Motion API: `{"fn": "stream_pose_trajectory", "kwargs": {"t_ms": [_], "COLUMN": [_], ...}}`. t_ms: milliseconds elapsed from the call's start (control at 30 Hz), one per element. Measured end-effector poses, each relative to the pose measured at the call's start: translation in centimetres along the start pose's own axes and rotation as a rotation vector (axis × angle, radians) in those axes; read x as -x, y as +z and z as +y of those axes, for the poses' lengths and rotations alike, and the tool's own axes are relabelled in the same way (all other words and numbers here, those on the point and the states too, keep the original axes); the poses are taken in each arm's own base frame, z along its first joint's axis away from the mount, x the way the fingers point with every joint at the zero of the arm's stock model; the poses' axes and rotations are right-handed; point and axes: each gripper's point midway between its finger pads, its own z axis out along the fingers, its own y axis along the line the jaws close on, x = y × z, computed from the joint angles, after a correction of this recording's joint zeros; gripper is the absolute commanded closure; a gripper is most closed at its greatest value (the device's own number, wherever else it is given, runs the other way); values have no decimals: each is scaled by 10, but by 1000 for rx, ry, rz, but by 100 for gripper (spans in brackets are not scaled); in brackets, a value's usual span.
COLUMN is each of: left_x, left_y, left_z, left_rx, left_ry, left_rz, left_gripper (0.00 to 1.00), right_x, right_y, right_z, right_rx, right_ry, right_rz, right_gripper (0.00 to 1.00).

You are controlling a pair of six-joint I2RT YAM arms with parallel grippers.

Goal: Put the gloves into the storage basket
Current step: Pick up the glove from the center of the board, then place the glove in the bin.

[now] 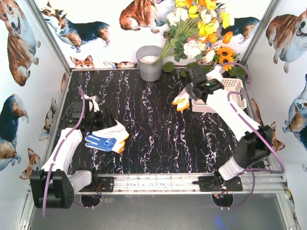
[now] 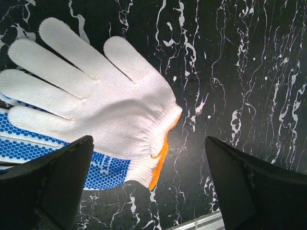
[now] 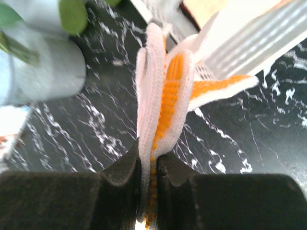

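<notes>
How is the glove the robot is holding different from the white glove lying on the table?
The held glove hangs pinched in the shut right gripper; the white glove lies flat, fingers spread, atop a blue-dotted glove. The held glove shows orange-yellow patches; the white glove has only an orange cuff edge. Both are white knit.

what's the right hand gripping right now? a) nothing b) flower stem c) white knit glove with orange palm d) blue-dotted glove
c: the right hand is shut on the white knit glove with orange palm, which is pinched between its fingers close to the white lattice plastic basket.
</notes>
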Motion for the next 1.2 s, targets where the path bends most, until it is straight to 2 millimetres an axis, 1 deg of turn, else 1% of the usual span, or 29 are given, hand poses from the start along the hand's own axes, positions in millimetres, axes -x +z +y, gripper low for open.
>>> {"fn": "stream_pose_trajectory", "kwargs": {"t_ms": [133, 267, 433, 500, 700, 867, 1067, 1200], "left_x": [3, 4, 4, 5, 11, 12, 13, 13], "left_y": [-3, -3, -3, -4, -9, -9, -9, -8], "left_z": [2, 4, 5, 5, 4, 7, 11, 13], "left_rx": [15, 27, 32, 32, 36, 52, 73, 80], "left_ry": [12, 13, 23, 30, 50, 52, 56, 55], "left_rz": [-20, -23, -26, -34, -69, -73, -77, -75], "left_gripper": [6, 6, 5, 5, 5, 4, 4, 4], "right_x": [38, 63, 77, 88, 122, 142, 163, 178], "right_y": [-8, -1, 21, 28, 46, 69, 96, 109], "right_z": [0, -8, -28, -36, -44, -54, -84, -96], "right_rx": [36, 25, -17, -37, -61, -88, -145, -161], "right_ry": [94, 157, 197, 218, 275, 311, 348, 383], "right_rz": [-89, -179, -249, -286, -408, -476, -536, -581], "right_gripper": [100, 100, 100, 100, 100, 100, 100, 100]}}
